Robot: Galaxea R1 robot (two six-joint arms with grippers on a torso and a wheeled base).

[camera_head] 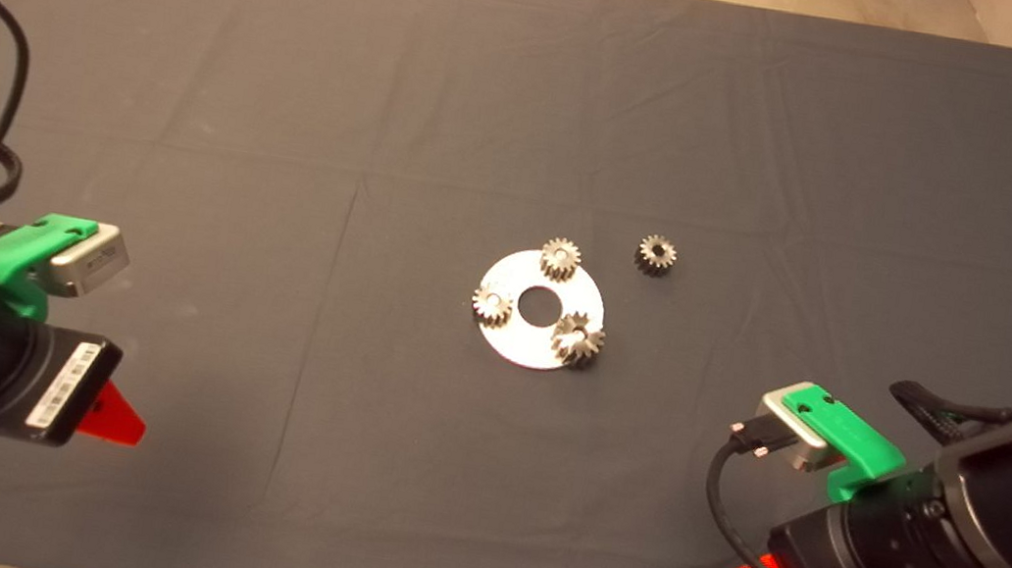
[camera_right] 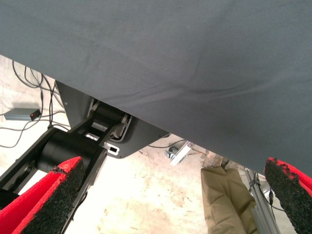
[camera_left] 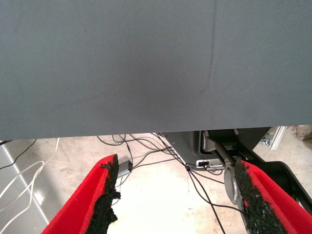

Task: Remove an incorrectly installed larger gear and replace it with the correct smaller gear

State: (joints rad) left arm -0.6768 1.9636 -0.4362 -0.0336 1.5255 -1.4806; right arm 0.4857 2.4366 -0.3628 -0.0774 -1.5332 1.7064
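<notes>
Left gripper [camera_left: 178,195] hangs released over the near left edge of the dark mat [camera_head: 295,96], fingers spread wide; right gripper [camera_right: 175,195] does the same at the near right edge, nothing held. Both arms are well apart from the work. The larger gear [camera_head: 579,340], dark grey steel with slanted teeth, sits on the near right rim of the flat silver metal disc with a centre hole [camera_head: 514,335], beside two small straight-toothed steel gears [camera_head: 560,259] on the same disc. The smaller gear [camera_head: 656,254], a small grey spur gear, lies loose on the mat just beyond the disc. Your risk: grabbing the wrong lookalike gear, or dragging the unfixed disc when you lift.
</notes>
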